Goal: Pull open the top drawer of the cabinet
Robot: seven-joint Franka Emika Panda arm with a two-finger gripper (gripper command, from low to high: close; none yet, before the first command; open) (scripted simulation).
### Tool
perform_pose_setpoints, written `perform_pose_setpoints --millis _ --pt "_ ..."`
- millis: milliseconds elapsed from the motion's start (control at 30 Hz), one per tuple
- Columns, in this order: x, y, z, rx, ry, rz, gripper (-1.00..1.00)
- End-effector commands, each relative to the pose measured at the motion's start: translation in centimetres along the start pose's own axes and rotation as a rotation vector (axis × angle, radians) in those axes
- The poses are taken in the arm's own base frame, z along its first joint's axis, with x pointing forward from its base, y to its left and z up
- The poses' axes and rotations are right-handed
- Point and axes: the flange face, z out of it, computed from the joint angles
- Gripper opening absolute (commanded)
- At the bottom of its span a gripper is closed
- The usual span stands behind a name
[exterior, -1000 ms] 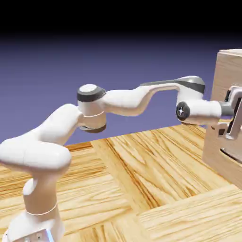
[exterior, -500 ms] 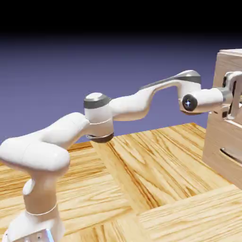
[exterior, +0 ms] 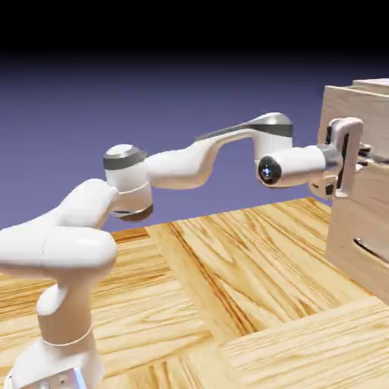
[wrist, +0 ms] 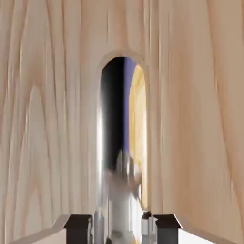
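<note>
Top drawer [exterior: 365,106], facing the exterior view's left, juts past the cabinet's [exterior: 353,220] lower front over the desk [exterior: 228,273]; hand [exterior: 368,156] pinches its lengthwise handle [wrist: 122,209].

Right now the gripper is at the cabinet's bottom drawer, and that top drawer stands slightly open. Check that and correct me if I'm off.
Wrong drawer: the exterior view shows the gripper at the top drawer, above the bottom drawer's handle. The rest holds: the top drawer stands slightly open.
</note>
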Motion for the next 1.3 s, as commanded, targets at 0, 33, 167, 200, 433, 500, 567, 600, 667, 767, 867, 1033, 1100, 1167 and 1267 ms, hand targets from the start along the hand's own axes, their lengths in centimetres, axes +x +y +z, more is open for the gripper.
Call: perform_pose_setpoints --millis 0,33,167,200,433,500,567,600,667,767,867,1033,1100,1167,1267 --pt "0.0 0.0 -0.9 -0.002 0.002 0.0 -1.0" --pt "0.0 0.0 -1.8 -0.002 0.002 0.0 -1.0" --pt "0.0 0.0 -5.7 -0.002 0.002 0.0 -1.0" --pt "0.0 0.0 -6.7 -0.002 0.002 0.0 -1.0" --pt "0.2 0.2 -12.0 0.006 -0.023 -0.001 -1.0" --pt "0.3 0.4 -12.0 0.008 -0.032 -0.002 -1.0" --pt "0.3 0.6 -11.9 0.011 -0.04 -0.003 -1.0" --pt "0.3 0.7 -11.8 0.012 -0.044 -0.003 -1.0" --pt "0.3 0.9 -11.5 0.015 -0.05 -0.004 -1.0" --pt "0.1 1.2 -10.9 0.02 -0.058 -0.005 -1.0" --pt "-0.2 1.4 -10.3 0.025 -0.065 -0.004 -1.0" --pt "-0.9 1.4 -9.3 0.034 -0.071 -0.002 -1.0" --pt "-1.2 1.2 -8.9 0.038 -0.071 0.0 -1.0" --pt "-1.5 1.0 -8.5 0.041 -0.07 0.002 -1.0" --pt "-1.8 0.6 -7.9 0.045 -0.067 0.005 -1.0"
